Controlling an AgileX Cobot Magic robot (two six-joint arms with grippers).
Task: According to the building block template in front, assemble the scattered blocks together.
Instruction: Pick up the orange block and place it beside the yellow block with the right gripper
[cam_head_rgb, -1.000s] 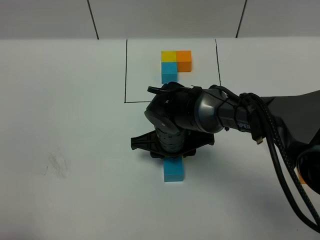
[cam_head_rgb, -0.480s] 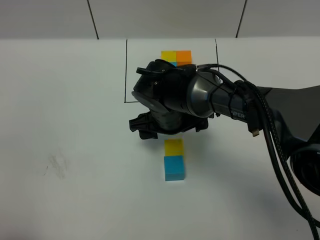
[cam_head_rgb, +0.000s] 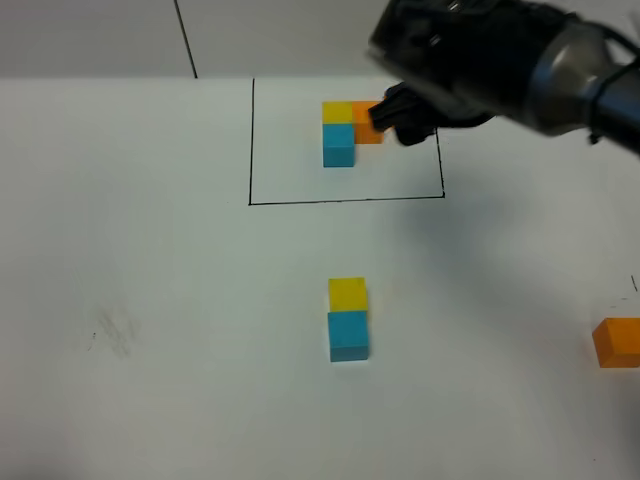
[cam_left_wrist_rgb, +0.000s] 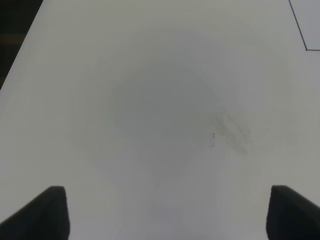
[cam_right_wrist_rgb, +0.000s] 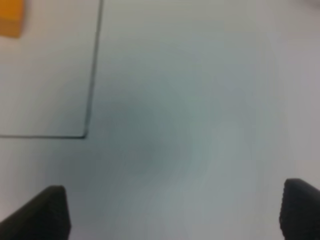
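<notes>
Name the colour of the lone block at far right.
The lone block is orange; the exterior high view shows it best.

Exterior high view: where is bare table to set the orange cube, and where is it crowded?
Bare: right of the loose yellow cube and blue cube, across to the orange cube; also between that pair and the black frame. Crowded: around the template, where the right pincer hangs.

The right claw (cam_right_wrist_rgb: 175, 210) stands wide open above the white worktop (cam_right_wrist_rgb: 200, 100), with only worktop showing between its dark fingertips (cam_right_wrist_rgb: 50, 212). A thin black line (cam_right_wrist_rgb: 92, 75) forms a corner. Inside it, an orange cube (cam_right_wrist_rgb: 10, 17) is partly visible.
</notes>
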